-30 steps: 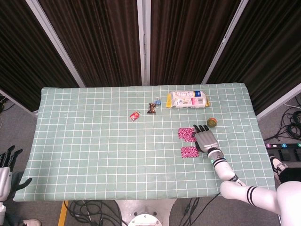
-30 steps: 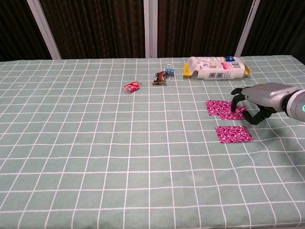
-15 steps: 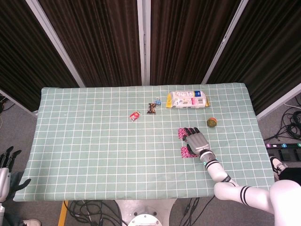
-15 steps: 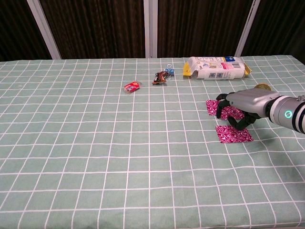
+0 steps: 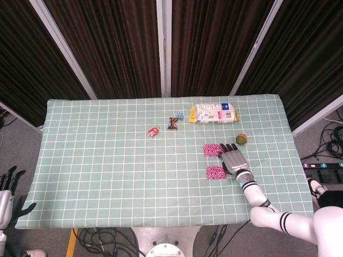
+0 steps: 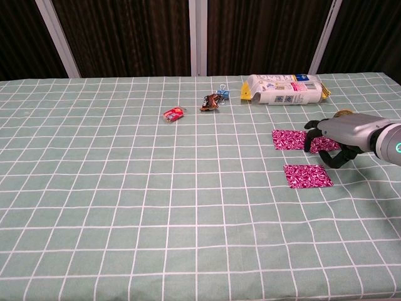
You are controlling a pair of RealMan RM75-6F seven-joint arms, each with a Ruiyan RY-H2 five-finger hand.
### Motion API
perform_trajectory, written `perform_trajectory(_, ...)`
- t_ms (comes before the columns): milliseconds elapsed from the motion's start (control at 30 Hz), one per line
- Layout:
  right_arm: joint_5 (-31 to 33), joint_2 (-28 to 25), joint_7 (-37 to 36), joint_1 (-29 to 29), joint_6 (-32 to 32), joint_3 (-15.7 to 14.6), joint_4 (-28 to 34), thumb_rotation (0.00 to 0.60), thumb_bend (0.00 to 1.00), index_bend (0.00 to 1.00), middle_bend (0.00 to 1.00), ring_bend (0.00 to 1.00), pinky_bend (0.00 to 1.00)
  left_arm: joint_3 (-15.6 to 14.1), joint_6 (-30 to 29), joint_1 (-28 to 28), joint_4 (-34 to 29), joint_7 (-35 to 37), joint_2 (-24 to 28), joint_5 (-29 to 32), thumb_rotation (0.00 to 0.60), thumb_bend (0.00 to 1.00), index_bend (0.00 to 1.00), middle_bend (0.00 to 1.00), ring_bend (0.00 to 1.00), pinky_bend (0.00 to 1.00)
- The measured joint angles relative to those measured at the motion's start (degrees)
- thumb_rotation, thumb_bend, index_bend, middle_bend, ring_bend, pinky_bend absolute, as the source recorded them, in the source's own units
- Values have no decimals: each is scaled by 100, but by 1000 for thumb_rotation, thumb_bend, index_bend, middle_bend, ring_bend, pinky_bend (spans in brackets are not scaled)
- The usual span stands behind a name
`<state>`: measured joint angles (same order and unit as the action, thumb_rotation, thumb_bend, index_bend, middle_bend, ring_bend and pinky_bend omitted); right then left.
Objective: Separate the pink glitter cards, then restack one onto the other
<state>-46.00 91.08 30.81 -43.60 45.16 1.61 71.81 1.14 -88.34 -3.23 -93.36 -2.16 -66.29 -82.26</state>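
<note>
Wide bare tabletop [image 5: 96, 171] is lying open leftward; a snack packet [image 5: 214, 113] and small ball [image 5: 241, 139] are crowding the far-right side.

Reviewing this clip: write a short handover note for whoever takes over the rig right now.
Right hand: fingers curled down on a third pink card, just right of the far one; whether it actually grips the card is unclear.
Left hand: raised beside the table's left edge, fingers apart, holding nothing.
Near pink card lies flat, apart from the far one, with a strip of green cloth between them.
Done: near card separated.
Left: finish sliding the third card clear of the far one, lift one card and lay it squarely on another, then release.
</note>
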Motion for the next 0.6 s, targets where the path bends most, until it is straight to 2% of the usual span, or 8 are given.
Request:
perform_trajectory(400,-126,-160,-225,115,24,39,42,511,592,277,1,0,0,-4,-25,-7,-42,-43,15,-21,600,56,197,154,133,137)
perform_trajectory(500,-354,-246,-391,150,69,71,226,528,491,277,11,0,0,-7,-30,-7,-48,-45,20,-32,600,56,197,154,132,137)
perform_trajectory(600,-630,-303,-559,175,178,138,349,547,326,278,17,0,0,-5,-21,3,-57,-54,20,-39,600,57,197,154,132,137)
